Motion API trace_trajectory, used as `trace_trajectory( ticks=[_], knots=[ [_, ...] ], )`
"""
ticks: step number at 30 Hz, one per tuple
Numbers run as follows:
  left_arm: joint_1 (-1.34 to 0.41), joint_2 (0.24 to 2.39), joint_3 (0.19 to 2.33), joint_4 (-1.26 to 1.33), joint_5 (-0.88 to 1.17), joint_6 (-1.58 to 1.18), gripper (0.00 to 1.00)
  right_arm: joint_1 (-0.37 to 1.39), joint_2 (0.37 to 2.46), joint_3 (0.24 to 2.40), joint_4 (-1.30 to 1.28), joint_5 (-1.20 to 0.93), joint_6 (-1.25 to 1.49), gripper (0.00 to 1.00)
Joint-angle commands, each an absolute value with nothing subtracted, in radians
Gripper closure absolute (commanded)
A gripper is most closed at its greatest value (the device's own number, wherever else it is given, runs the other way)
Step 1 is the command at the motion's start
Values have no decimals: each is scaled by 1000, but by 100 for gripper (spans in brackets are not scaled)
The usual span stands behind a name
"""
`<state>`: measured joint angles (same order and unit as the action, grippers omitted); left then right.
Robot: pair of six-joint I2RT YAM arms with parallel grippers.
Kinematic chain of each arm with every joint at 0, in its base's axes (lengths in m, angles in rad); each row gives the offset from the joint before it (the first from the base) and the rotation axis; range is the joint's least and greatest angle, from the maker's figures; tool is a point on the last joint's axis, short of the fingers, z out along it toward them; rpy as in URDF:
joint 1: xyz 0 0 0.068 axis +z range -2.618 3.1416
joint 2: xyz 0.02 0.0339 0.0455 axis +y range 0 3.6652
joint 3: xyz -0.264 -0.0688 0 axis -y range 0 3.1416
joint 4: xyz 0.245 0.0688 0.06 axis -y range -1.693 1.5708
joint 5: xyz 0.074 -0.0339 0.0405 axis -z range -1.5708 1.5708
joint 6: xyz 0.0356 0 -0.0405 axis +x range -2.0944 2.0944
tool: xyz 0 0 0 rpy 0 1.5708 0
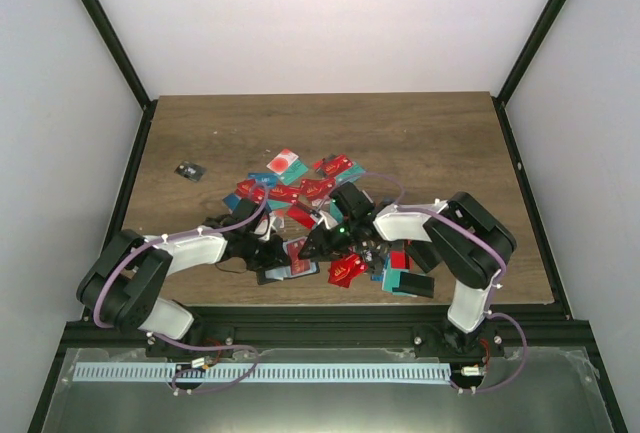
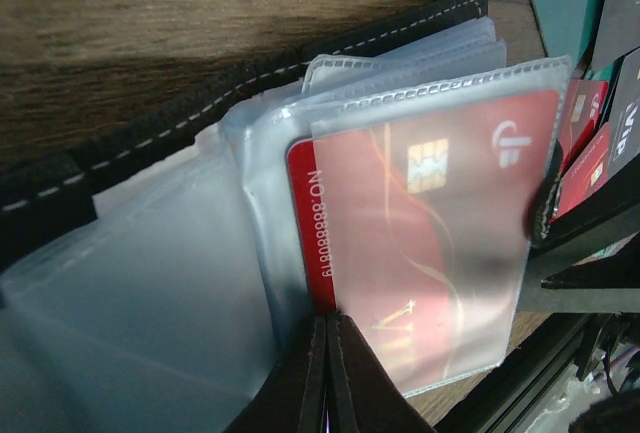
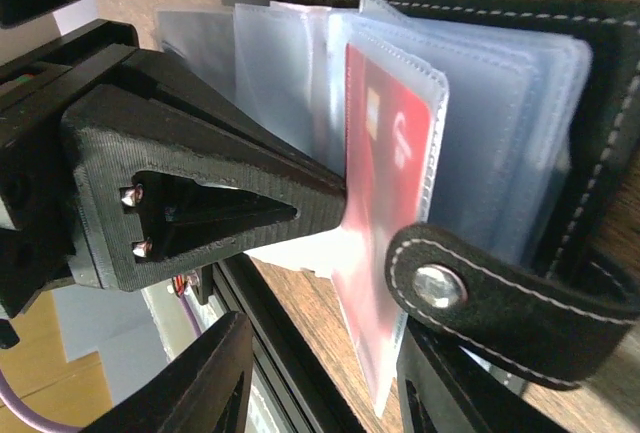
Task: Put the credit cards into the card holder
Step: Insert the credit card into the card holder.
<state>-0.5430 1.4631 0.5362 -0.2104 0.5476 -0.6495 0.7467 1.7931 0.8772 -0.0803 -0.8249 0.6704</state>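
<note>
The card holder (image 2: 150,133) lies open near the table's front edge (image 1: 283,273), its clear pockets (image 3: 290,73) fanned out. A red credit card (image 2: 420,213) sits mostly inside one pocket, a numbered strip still outside. My left gripper (image 2: 329,321) is shut on that card's lower edge where it enters the pocket; its black tip (image 3: 335,191) also shows in the right wrist view. My right gripper (image 3: 320,353) stands open, the pocket with the card hanging between its fingers, close to the right one. The snap tab (image 3: 440,286) lies over that finger. More credit cards (image 1: 300,188) are heaped behind.
Teal cards and a flat black case (image 1: 410,281) lie under the right arm by the front edge. A small black item (image 1: 189,171) sits alone at the left. The black front rail (image 1: 320,331) runs just below both grippers.
</note>
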Motion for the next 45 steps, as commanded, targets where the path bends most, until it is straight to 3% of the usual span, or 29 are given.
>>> trace_trajectory(
  ticks=[1,12,18,31,36,42,45],
  knots=[
    [-552,1497,523,-200,520,-628,96,774,1799,927,-84,-819,671,58],
    [-552,1454,571,-265,505,-629,96,785,1818,961,-106,-819,663,58],
    [-552,1354,642,-393,462,-627,83,789,1834,970,-112,-822,662,58],
    [-547,1154,719,-610,347,-678,67,831,1841,1038,-168,-809,667,59],
    [-541,1055,781,-739,262,-693,64,874,1874,1154,-206,-840,643,56],
    [-532,917,878,-909,153,-754,60,939,1890,1371,-149,-1022,571,48],
    [-531,853,923,-958,131,-782,58,940,1851,1469,-175,-994,552,45]
  ],
)
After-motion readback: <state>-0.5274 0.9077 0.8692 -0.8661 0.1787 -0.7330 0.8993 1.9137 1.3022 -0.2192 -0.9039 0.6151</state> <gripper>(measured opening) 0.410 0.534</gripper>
